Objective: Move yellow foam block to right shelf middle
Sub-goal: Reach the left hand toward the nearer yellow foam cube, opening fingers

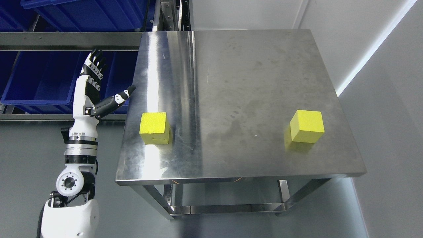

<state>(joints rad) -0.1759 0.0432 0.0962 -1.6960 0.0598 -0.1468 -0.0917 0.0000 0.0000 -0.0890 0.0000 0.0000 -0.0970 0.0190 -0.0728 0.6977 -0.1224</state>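
Two yellow foam blocks rest on a steel table (231, 82). One block (154, 128) sits near the table's left edge toward the front. The other block (307, 126) sits near the right edge. My left hand (99, 82) is raised off the table's left side, fingers spread and holding nothing, its thumb pointing toward the table edge. It stands a little left of and behind the left block, not touching it. The right arm is out of the picture.
A metal shelf rack (66, 41) with blue plastic bins (43, 79) stands at the left behind my hand. A grey wall (390, 99) runs close along the table's right side. Grey floor shows below the table's front edge.
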